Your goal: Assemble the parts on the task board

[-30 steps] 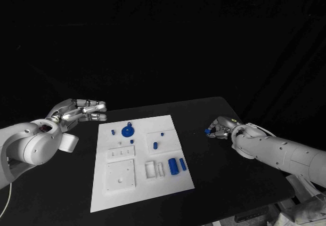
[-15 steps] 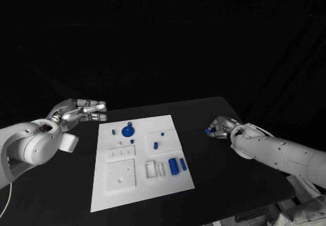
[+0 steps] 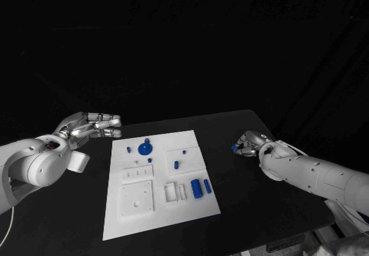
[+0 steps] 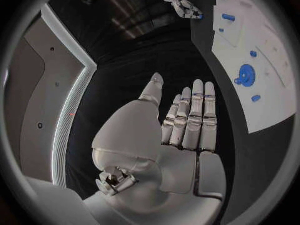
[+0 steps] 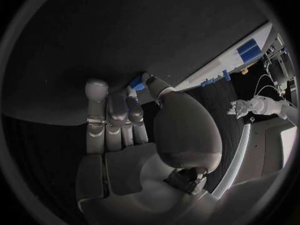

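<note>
From the head view, the right hand (image 3: 247,144) sits on the black table (image 3: 254,186) well off the task board's (image 3: 161,213) right edge, fingers curled in and pinching a small blue part (image 3: 233,147) at their tips; the board lies to that hand's left, toward the middle of the table; the left hand (image 3: 86,127) hovers just beside the board's far left corner, fingers stretched out side by side and holding nothing; on the board a round blue part (image 3: 144,149) lies near the far edge and two blue bars (image 3: 200,187) lie lengthwise near the right edge.

From the left wrist view, the left hand (image 4: 181,120) is flat, fingers pressed together and straight, nothing in the palm; the round blue part (image 4: 246,75) and the board (image 4: 275,105) lie off to one side of it.

From the right wrist view, the right hand (image 5: 125,115) has thumb and fingertips meeting on the blue part (image 5: 137,82); the board's edge (image 5: 219,67) runs beyond the fingertips, so I judge the carrying move must go across the table toward it; the right hand holds the piece, and which socket it suits I cannot tell.
</note>
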